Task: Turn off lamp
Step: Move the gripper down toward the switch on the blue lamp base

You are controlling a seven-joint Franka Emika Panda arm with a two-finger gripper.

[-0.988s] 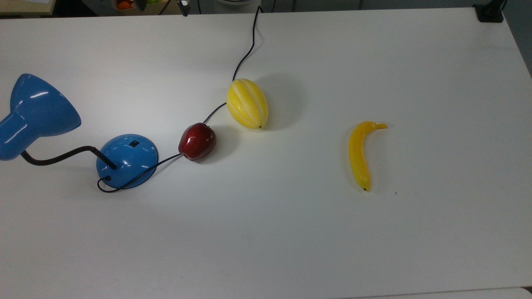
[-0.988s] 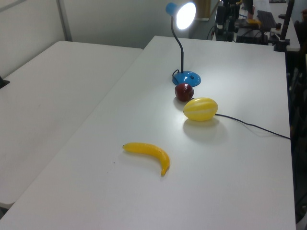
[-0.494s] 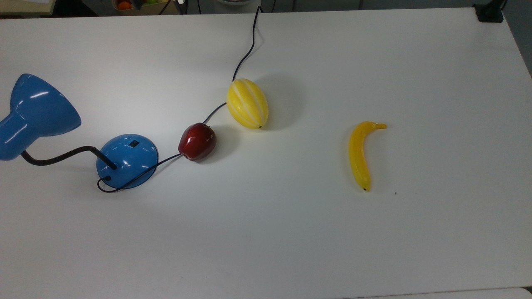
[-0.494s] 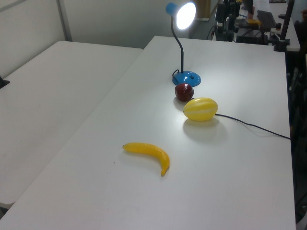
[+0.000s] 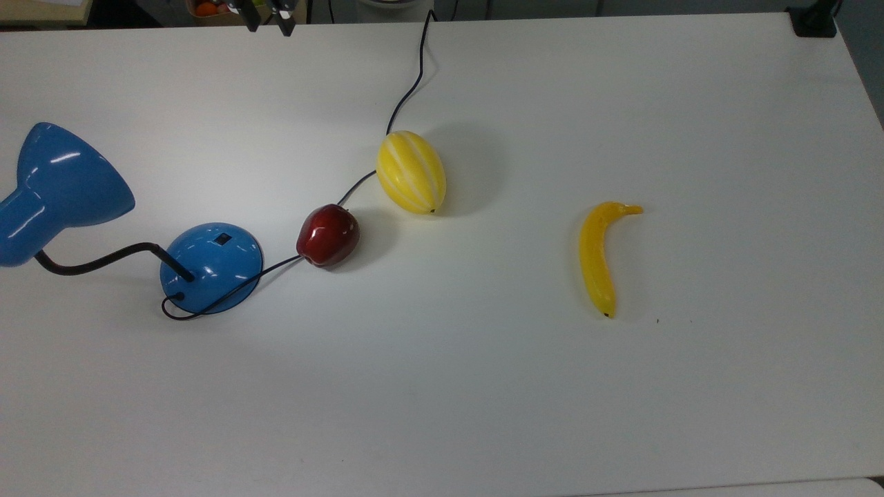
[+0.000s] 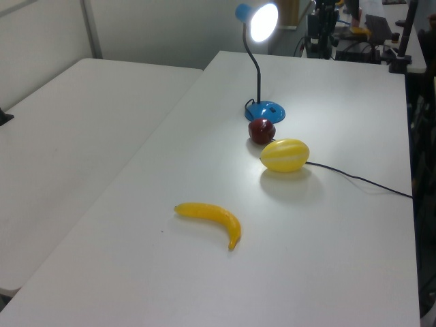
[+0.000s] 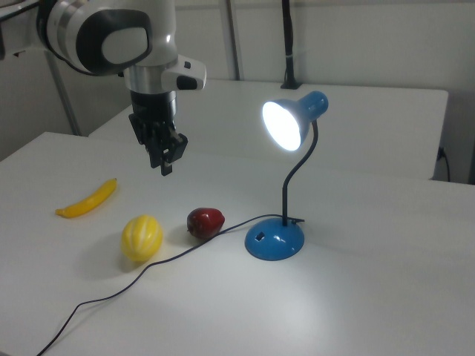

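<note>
Lamp (image 7: 286,174) stands on the white table (image 5: 621,414), lit, its shade glowing toward the fruit; in the top view it sits at the table's left, base (image 5: 211,266) just beside a red apple (image 5: 328,235). Its black cord (image 5: 407,90) leaves the base, runs under or against the apple and a yellow striped melon (image 5: 411,172), then off the far edge. A banana (image 5: 598,257) lies well apart, toward the top view's right. Gripper (image 7: 164,153) hangs above the table, clear of everything, over the melon-and-apple side in the right view; its fingers look slightly apart in the top view, where two tips show at the upper edge (image 5: 266,17), and they hold nothing. Handling judgement: the glossy domed base is probably slippery and light enough to skid under a sideways shove, and the gooseneck would flex, so neither is the place to grip. The small black switch (image 7: 260,238) on the base's top is the contact point; a straight downward press with one fingertip should do, kept clear of the cord loop. Hard to make out: which way the rocker is tipped, and whether the cord passes beneath the apple or merely touches it. The top view cuts off the shade's far end and most of the arm.
</note>
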